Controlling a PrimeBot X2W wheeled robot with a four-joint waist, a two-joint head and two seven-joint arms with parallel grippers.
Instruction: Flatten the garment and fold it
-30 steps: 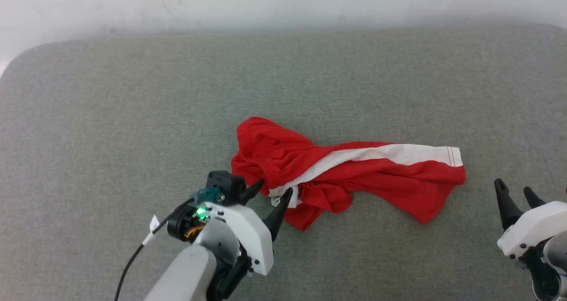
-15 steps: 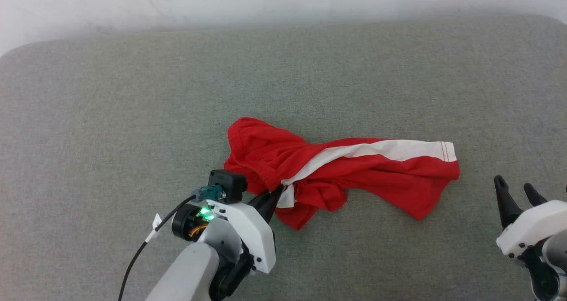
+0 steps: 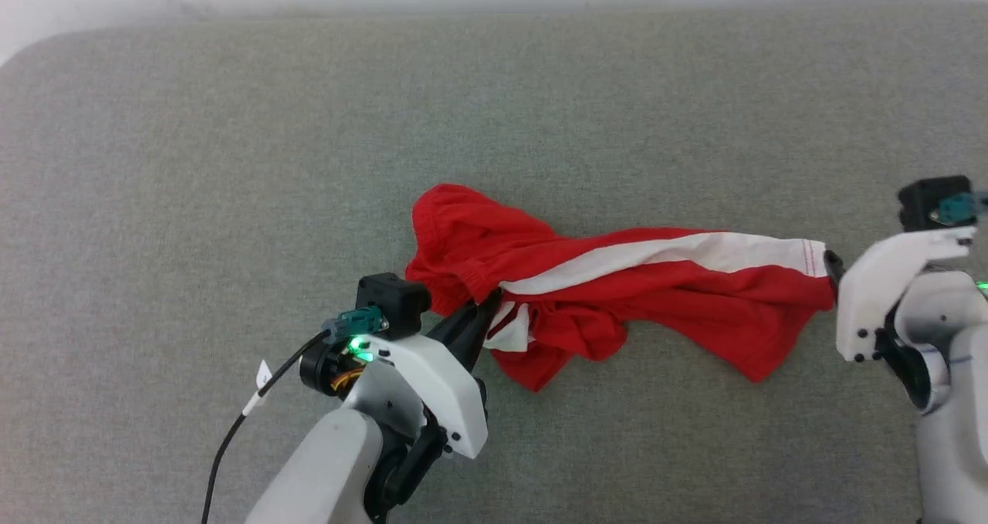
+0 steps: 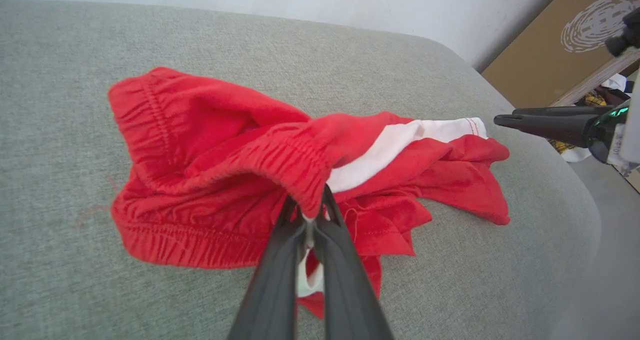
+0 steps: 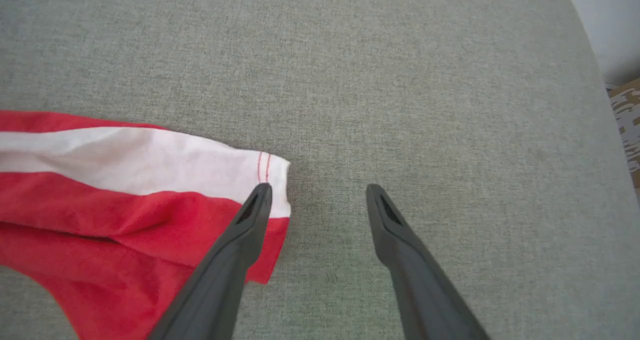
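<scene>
The left gripper (image 4: pixel 311 215) is clamped tight on the waistband (image 4: pixel 295 164) of the garment (image 3: pixel 679 296), while the right gripper (image 5: pixel 317 192), wide open and empty, hovers at the leg hem (image 5: pixel 276 172), likely to stretch it flat.

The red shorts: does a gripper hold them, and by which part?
The left gripper is shut on the shorts, pinching the gathered waistband edge. The right gripper is open at the leg hem and holds nothing.

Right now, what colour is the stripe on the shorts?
The stripe is white, on red shorts; clearest in the right wrist view.
</scene>
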